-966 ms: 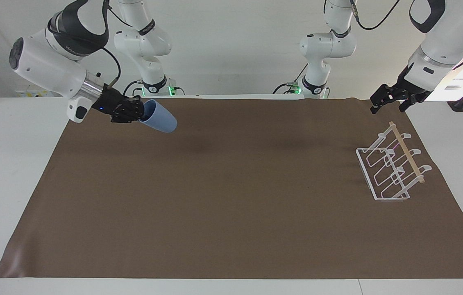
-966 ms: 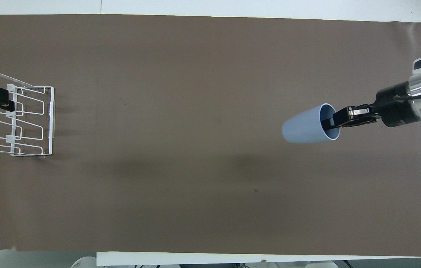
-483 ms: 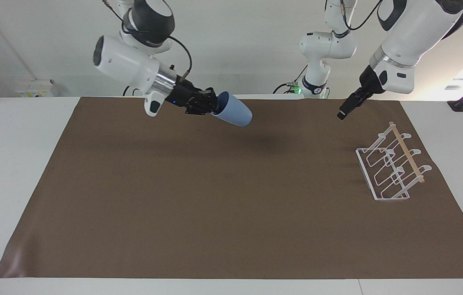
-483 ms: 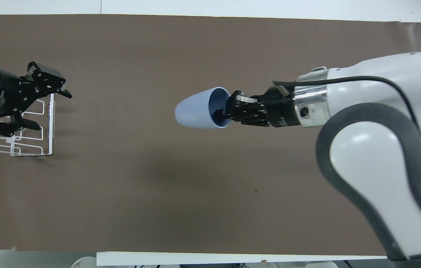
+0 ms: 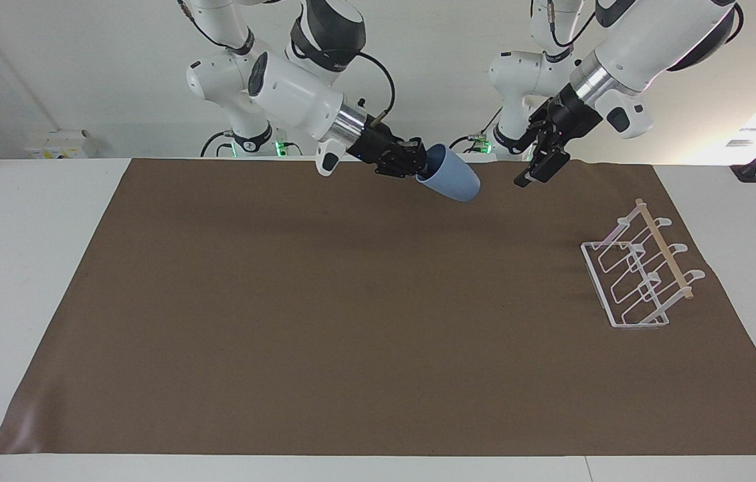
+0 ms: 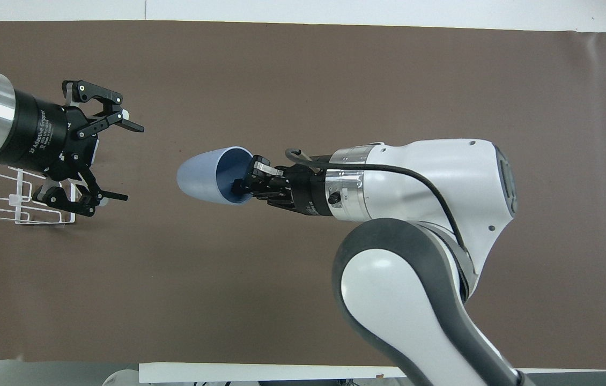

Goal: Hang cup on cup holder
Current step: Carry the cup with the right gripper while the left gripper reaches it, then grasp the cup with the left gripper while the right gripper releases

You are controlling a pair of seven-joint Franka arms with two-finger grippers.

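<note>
Carried toward the middle of the desk since half a second ago, the cup now hangs in the air over the brown mat, tipped on its side with its base pointing at the left arm's end; the right hand is clenched on its rim, one finger inside the mouth. Meanwhile the left hand has swung in to meet it, fingers spread wide and grasping nothing. This looks like a hand-over in mid-air: next, the left hand likely needs to close round the cup's body before the right lets go. Well apart, toward the left arm's end, the cup holder stands bare, nothing blocking the way.
</note>
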